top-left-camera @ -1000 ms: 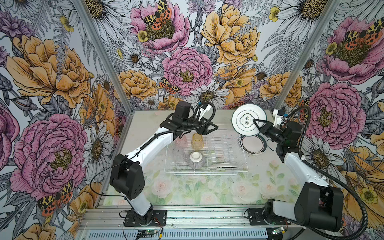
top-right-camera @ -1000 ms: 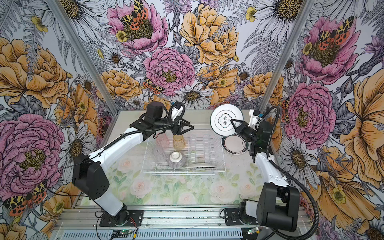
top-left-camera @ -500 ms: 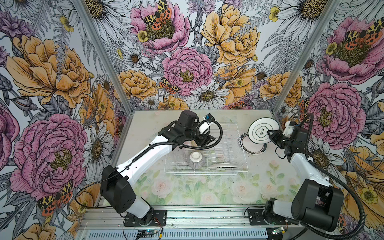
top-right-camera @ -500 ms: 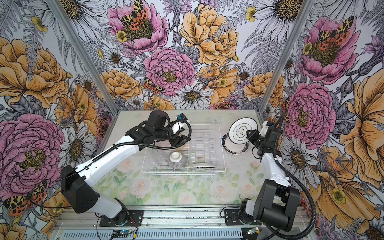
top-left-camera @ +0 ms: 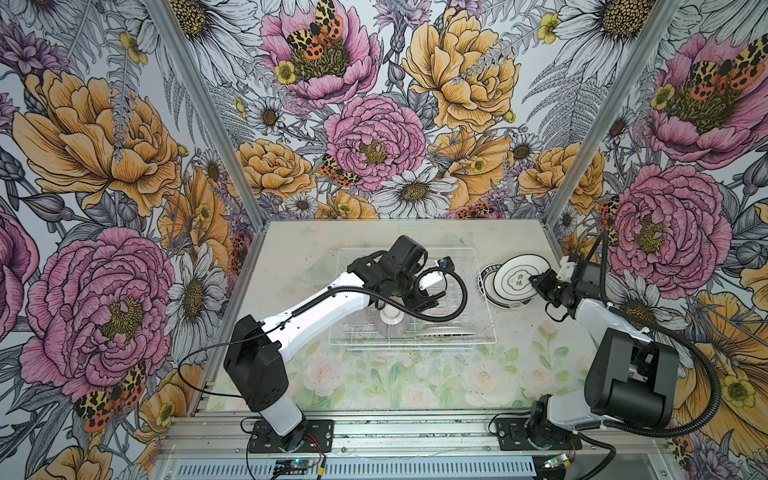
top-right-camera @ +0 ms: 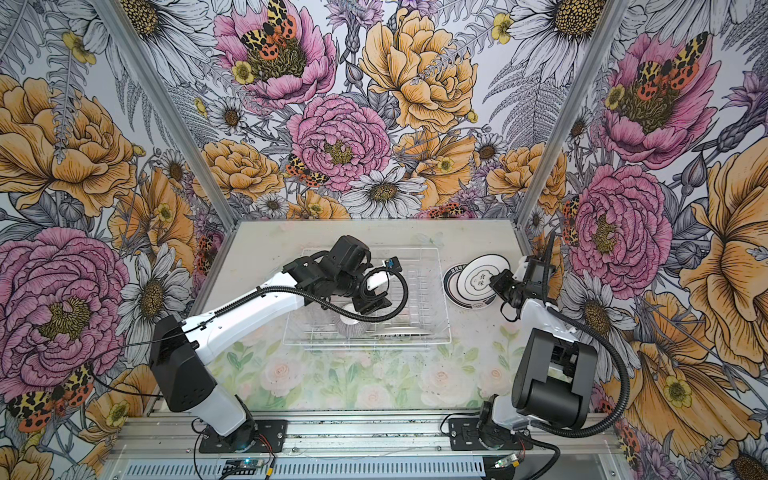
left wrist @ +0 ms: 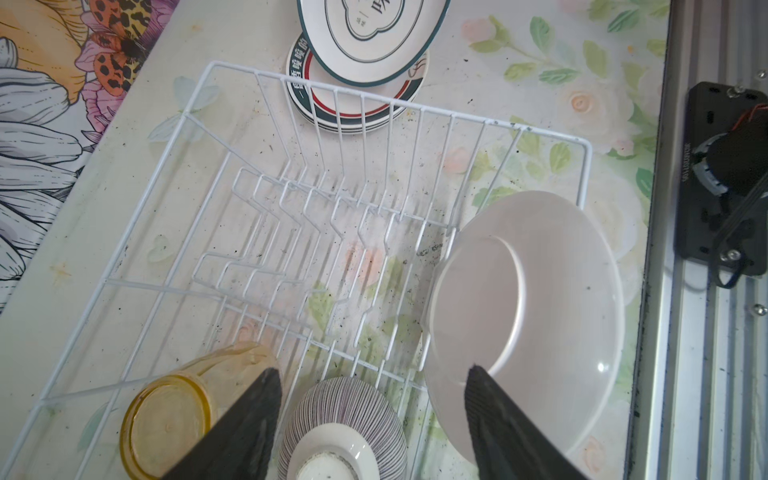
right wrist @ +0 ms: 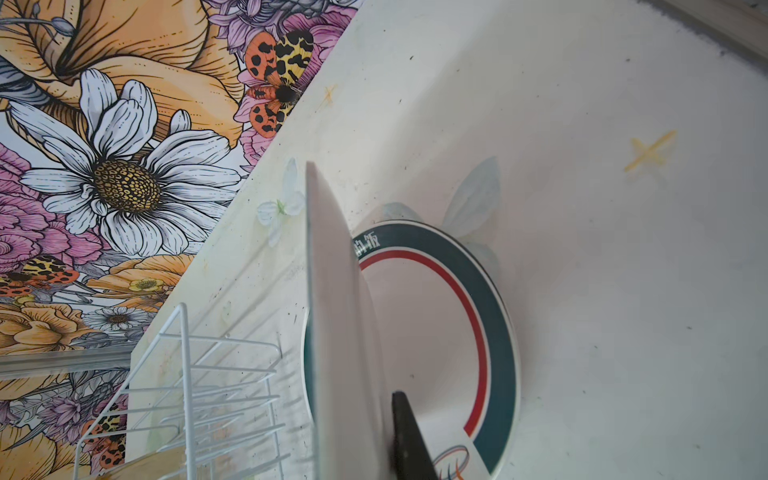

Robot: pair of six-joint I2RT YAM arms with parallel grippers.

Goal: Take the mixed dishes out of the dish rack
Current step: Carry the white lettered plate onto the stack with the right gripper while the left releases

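In the dish rack (left wrist: 316,216) on the table (top-left-camera: 374,374), an upturned ribbed bowl (left wrist: 345,411), an amber tumbler (left wrist: 174,411) standing upside down and a white plate (left wrist: 532,316) on edge are seen. The left gripper (left wrist: 372,370) is held spread and empty over the bowl. Beside the rack, a patterned plate (top-left-camera: 515,279) is clamped by the right gripper (top-left-camera: 536,281), tilted above stacked plates (right wrist: 490,299).

You have open room over the far half of the dish rack (top-left-camera: 478,316), just upright prongs (left wrist: 316,208) there. Near end is tight: ribbed bowl (left wrist: 345,409) sits between amber tumbler (left wrist: 166,415) and leaning plate (left wrist: 540,316). Right of the rack, plate stack (top-left-camera: 509,304) with a tilted plate (top-left-camera: 517,279) over it blocks your table (top-left-camera: 374,374).
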